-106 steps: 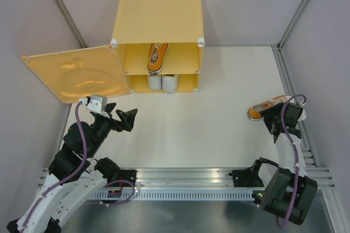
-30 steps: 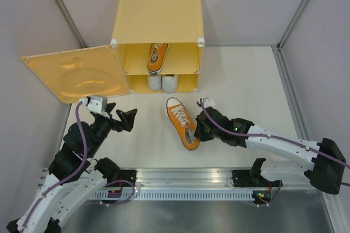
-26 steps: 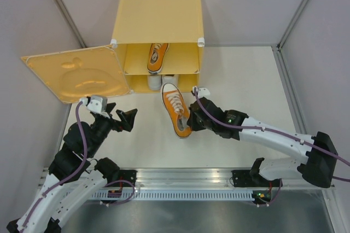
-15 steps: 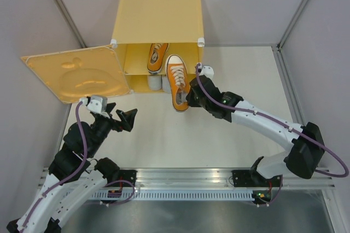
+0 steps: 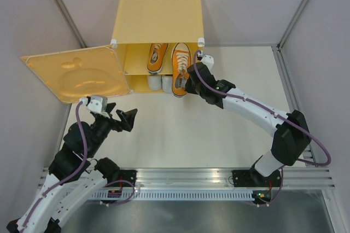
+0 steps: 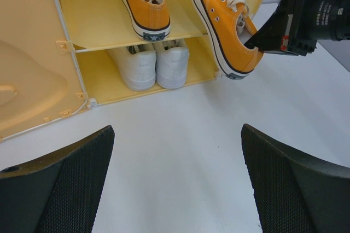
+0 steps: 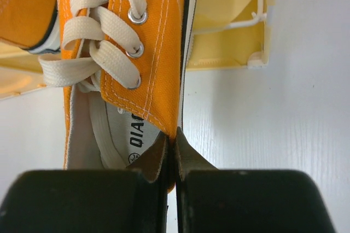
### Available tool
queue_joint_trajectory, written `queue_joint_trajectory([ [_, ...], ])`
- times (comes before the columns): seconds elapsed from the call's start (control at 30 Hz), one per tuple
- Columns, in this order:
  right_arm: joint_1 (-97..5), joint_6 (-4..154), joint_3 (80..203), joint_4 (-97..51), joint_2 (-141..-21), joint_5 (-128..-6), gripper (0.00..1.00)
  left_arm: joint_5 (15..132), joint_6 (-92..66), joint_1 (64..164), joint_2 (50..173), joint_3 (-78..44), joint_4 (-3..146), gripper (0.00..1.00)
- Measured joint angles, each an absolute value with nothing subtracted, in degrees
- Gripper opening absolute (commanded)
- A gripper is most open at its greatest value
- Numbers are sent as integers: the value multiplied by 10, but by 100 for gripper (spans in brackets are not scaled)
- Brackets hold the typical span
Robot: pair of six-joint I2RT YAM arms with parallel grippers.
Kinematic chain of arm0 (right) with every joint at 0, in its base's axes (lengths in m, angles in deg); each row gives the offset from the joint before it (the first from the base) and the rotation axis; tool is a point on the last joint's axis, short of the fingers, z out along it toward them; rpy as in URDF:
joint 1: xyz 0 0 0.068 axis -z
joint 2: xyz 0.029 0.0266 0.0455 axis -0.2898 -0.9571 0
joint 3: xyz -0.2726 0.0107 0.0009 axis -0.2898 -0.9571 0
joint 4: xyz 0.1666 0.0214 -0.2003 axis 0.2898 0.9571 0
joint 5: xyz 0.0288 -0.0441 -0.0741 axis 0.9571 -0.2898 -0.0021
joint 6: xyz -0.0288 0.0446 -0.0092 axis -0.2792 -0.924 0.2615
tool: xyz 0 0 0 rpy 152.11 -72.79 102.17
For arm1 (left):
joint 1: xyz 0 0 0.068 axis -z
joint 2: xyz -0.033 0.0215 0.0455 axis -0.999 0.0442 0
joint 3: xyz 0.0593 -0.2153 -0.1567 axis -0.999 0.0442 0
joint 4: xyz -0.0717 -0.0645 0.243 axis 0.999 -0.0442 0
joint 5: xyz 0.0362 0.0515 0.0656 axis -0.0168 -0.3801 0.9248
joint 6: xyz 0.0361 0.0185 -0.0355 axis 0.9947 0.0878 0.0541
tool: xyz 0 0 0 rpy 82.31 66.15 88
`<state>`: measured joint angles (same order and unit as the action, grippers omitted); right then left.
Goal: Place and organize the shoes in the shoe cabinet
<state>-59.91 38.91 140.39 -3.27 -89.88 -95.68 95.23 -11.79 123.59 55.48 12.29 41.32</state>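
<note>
The shoe cabinet (image 5: 158,14) stands at the back with its door (image 5: 74,73) swung open to the left. One orange shoe (image 5: 157,57) lies on the upper shelf. The white pair (image 6: 134,66) sits below it, heels outward. My right gripper (image 7: 174,140) is shut on the side wall of the second orange shoe (image 7: 147,52), near its heel. That shoe (image 5: 180,69) hangs toe-first at the upper compartment's right half, its heel sticking out in front. My left gripper (image 6: 176,134) stands open and holds nothing, high over the table in front of the door.
White table (image 5: 229,112) with grey walls left, right and behind. The open door reaches out over the table's left side, close to my left arm. A metal rail (image 5: 186,181) runs along the near edge.
The right arm has carried the orange shoe from the table's right side up and back to the cabinet's upper compartment, toe leading. The left arm has not moved.
</note>
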Motion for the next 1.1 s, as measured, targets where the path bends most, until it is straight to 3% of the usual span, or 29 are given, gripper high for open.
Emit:
queue_joint_trajectory([
  [0.47, -586, 372, 1535, -40, -992, -988, 1, 952, -118, 1236, 555, 123, 413, 100],
  [1.0, -599, 369, 1591, -35, -1036, -1040, 1, 952, -118, 1236, 550, 123, 413, 100],
  [1.1, -600, 369, 1601, -36, -1046, -1055, 5, 952, -118, 1236, 549, 123, 413, 100],
])
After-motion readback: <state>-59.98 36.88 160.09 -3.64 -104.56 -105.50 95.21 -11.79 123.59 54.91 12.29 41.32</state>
